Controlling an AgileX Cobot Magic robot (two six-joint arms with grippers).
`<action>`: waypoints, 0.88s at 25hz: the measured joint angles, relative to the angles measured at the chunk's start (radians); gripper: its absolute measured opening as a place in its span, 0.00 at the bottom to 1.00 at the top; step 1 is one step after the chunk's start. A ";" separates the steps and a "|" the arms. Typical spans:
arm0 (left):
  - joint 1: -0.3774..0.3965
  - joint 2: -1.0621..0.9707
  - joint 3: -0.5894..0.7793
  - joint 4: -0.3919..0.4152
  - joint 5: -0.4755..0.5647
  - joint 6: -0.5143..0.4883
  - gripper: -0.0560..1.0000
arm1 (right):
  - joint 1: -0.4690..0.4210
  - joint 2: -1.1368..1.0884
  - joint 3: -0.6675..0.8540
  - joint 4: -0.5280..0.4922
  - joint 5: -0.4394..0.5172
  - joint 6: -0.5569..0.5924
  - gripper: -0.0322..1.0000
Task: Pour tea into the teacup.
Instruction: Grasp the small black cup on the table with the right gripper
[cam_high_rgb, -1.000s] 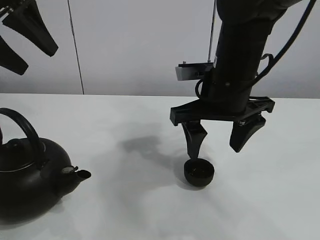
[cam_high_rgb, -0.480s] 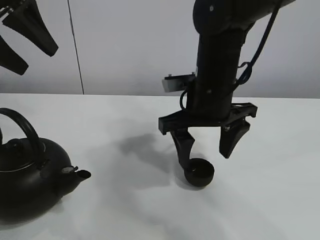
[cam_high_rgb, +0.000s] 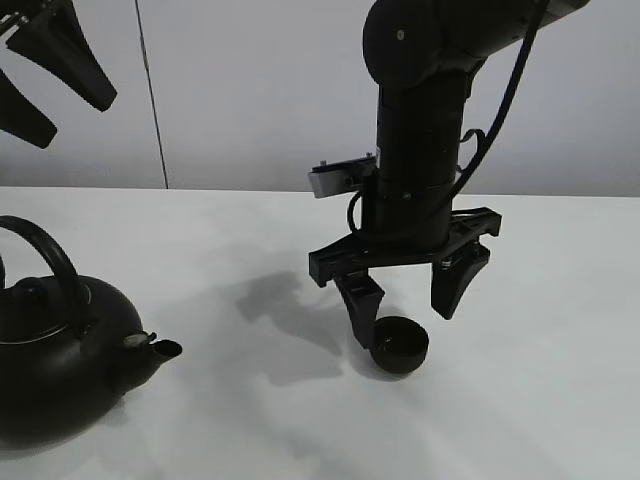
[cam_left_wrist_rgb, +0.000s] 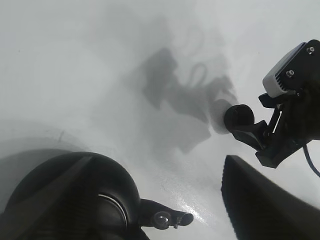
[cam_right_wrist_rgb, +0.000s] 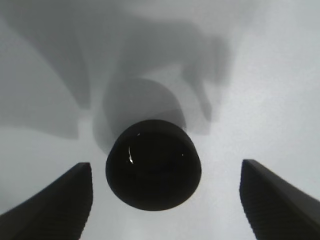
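The right gripper (cam_high_rgb: 405, 320) hung released, jaws wide astride the teacup (cam_high_rgb: 400, 346), apparently at the cup-securing step; next it needed a square, gentle closing.

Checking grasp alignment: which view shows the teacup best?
Right wrist: the teacup sits large and central between the open fingers, rim and inside visible. Exterior high shows it small, side-on, by one finger. Left wrist shows only a far dark blob.
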 joint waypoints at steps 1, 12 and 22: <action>0.000 0.000 0.000 0.000 -0.001 0.000 0.53 | 0.000 0.000 0.000 -0.001 0.000 0.003 0.57; 0.000 0.000 0.000 0.000 -0.004 0.000 0.53 | 0.000 0.048 0.000 0.027 -0.018 0.015 0.57; 0.000 0.000 0.000 0.000 -0.012 0.001 0.53 | 0.000 0.056 0.000 0.033 -0.017 0.016 0.42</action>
